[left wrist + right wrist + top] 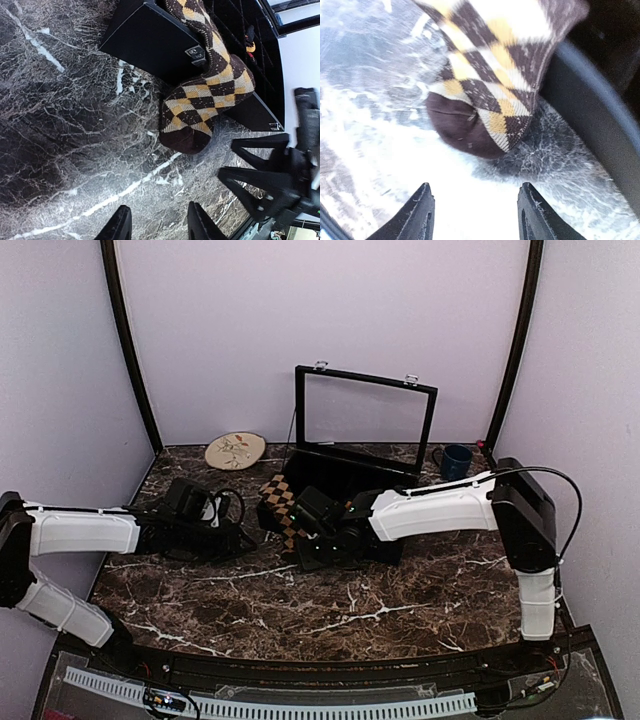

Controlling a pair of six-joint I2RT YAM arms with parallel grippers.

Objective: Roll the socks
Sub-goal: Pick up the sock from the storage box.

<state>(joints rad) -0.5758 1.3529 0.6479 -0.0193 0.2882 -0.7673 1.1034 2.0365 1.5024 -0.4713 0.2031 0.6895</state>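
Tan argyle sock (207, 100) draped over the case (145, 45) rim.
Dark toe (462, 130) touched the worktop (60, 125); left claw (157, 225) and right claw (475, 210) stood spread, empty.

The white-and-black left arm (85, 530) lay stretched low from its side, and the black two-finger left tool (159, 226) stood with jaws parted. The white-and-black right arm (435, 510) was bent at the elbow. The black right tool (475, 212) was parted too, facing the left tool, near but apart.

Blk case (350, 468), plate (235, 450), mug (456, 461), marble tbl (400, 595)
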